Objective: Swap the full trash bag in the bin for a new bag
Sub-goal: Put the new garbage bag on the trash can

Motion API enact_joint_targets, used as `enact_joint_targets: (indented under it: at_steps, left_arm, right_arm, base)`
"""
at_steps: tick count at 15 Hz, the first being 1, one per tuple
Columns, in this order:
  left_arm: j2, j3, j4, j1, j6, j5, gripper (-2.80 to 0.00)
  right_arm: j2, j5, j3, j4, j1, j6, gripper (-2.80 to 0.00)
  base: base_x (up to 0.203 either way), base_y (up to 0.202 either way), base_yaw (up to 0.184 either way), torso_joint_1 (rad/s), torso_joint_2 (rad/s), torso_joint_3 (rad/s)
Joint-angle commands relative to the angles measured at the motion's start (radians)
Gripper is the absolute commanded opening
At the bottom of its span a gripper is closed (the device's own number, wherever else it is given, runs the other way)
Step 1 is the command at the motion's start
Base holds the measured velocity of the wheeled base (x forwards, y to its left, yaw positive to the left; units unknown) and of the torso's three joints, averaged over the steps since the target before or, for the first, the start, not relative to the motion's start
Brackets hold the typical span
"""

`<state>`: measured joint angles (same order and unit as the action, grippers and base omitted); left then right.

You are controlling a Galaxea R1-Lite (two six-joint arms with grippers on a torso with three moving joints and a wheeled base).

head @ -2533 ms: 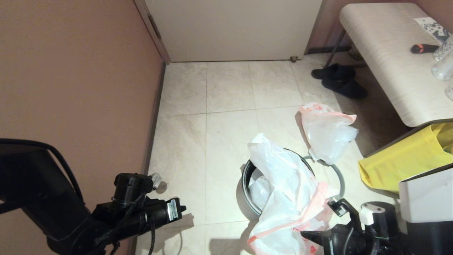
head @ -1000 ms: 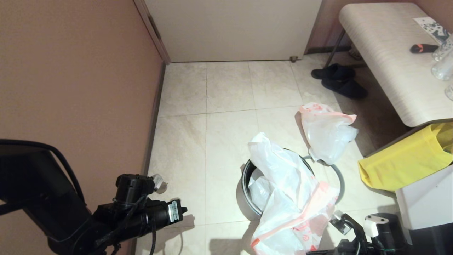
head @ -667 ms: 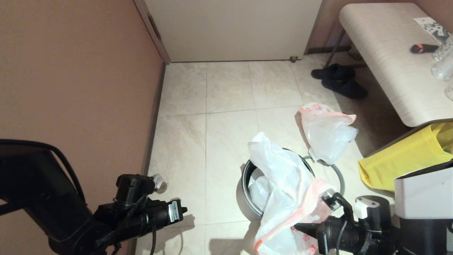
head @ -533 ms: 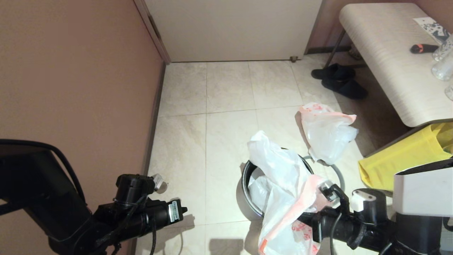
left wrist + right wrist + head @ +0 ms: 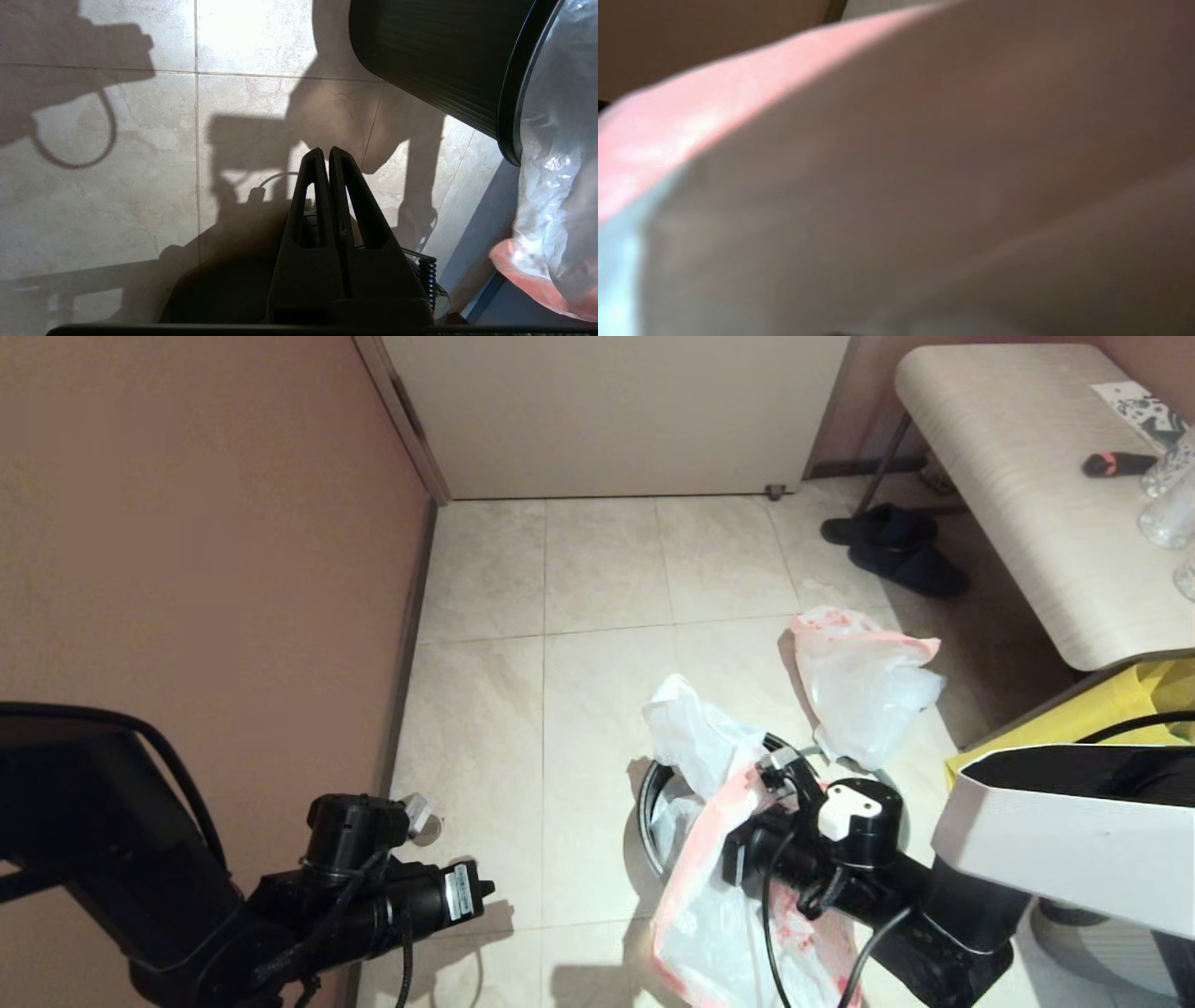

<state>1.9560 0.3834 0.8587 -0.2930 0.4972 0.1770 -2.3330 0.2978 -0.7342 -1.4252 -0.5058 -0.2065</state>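
At the left edge of the head view the left gripper [image 5: 327, 156] sits parked low by the wall, jaws pressed together on nothing, floor tiles [image 5: 485, 728] under it; idle, out of the way so the other arm has room. Just to its right the bin [image 5: 653, 803] stands upright on the floor, its dark ribbed wall and rim close to the left fingertips in the left wrist view, not touching. The new bag [image 5: 719, 859] is draped over the bin mouth: white film bunched over the far rim, pink-red band running down the near side and trailing onto the floor in front, so it is only partly in. The right gripper [image 5: 747, 845] is right over the bin opening, buried in that film; fingers hidden in the head view, and the right wrist view is filled with bag plastic and band. Jaws closed; looks clamped on the bag's rim band, probably to drag the opening across the bin mouth. Past this gripper, further away and right, a lumpy filled bag [image 5: 864, 695] sits on the floor beside the grey hoop [image 5: 892, 793], which lies half off the bin, presumably off so the liner can go in first. Far right: yellow bag [image 5: 1074, 728], slippers [image 5: 896, 551], bench [image 5: 1036, 495].
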Motion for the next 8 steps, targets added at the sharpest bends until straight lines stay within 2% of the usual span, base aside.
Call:
enact_joint_targets:
  at_steps: [1,4,6,8]
  left_arm:
    - [0.001,0.000,0.005,0.000,0.003,0.001,-2.80]
    - [0.001,0.002,0.005,0.000,0.003,0.001,-2.80]
    - [0.001,0.003,0.005,0.000,0.003,0.001,-2.80]
    - [0.003,0.006,0.005,0.002,0.003,0.001,-2.80]
  right_arm:
    - [-0.032,-0.039,-0.117,0.177,-0.026,0.104,-2.80]
    - [-0.025,-0.211,-0.320,0.489,-0.026,0.306,-2.80]
    - [0.019,-0.262,-0.419,0.746,-0.007,0.448,-2.80]
    - [0.051,-0.310,-0.535,0.976,0.005,0.525,-2.80]
  base:
    - [0.000,0.000,0.000,0.000,0.00,0.000]
    - [0.000,0.000,0.000,0.000,0.00,0.000]
    - [0.000,0.000,0.000,0.000,0.00,0.000]
    - [0.000,0.000,0.000,0.000,0.00,0.000]
